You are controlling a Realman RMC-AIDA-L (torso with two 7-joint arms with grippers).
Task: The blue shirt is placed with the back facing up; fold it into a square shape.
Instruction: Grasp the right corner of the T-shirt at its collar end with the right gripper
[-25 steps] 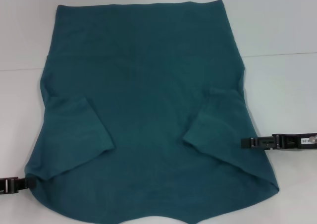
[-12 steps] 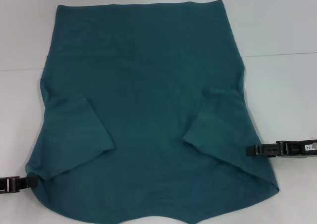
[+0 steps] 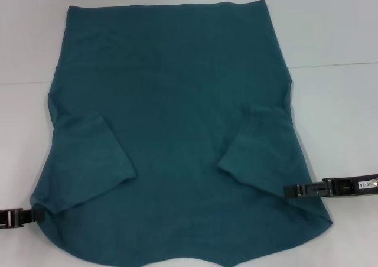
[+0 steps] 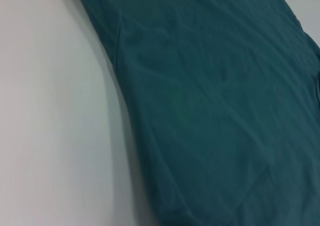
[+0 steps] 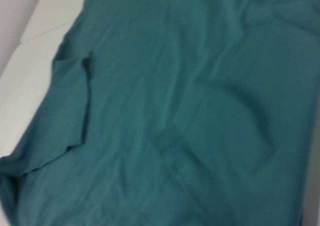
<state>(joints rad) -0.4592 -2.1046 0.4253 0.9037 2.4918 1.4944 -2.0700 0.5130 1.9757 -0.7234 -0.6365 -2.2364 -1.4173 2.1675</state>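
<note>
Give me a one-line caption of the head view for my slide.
Blue shirt lies flat, sleeves folded inward; left hand and right hand at its near side edges.

Matt soft cloth blue shirt (image 3: 171, 119)

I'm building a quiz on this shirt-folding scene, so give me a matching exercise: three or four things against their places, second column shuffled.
Things:
1. blue shirt
2. left gripper
3. right gripper
4. table

Places:
A. at the shirt's edge on the robot's right
B. spread flat, both sleeves folded inward
C. white surface under everything
D. at the shirt's near corner on the robot's left

Pairs: 1-B, 2-D, 3-A, 4-C
</note>
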